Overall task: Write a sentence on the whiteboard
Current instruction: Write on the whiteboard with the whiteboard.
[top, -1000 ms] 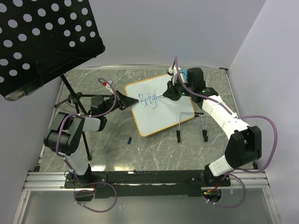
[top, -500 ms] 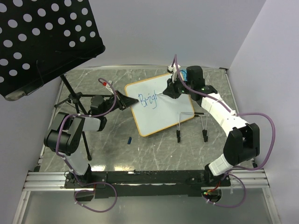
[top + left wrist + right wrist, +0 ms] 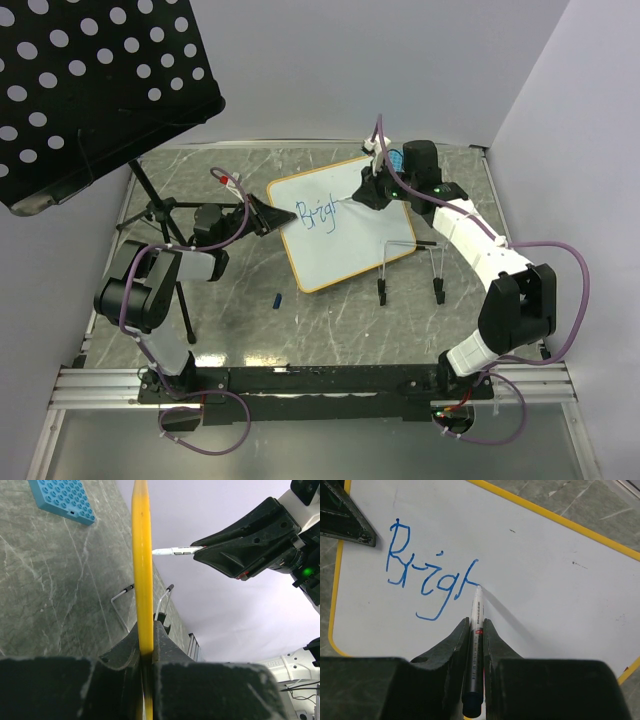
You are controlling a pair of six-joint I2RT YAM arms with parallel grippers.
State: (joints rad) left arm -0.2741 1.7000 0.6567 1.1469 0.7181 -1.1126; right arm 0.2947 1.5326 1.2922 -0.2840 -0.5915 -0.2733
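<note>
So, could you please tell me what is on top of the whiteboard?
Blue writing, roughly "Brigh", with the marker touching the whiteboard just after it. The jaws of the left gripper hide a patch of its edge.

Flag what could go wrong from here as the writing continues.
1. The left gripper clamps the whiteboard only at its yellow rim; pen pressure could make the board pivot or slip.
2. The marker sits in the right gripper by a narrow pinch with its tip on the board; it might slide in that grip and smear the sentence.
</note>
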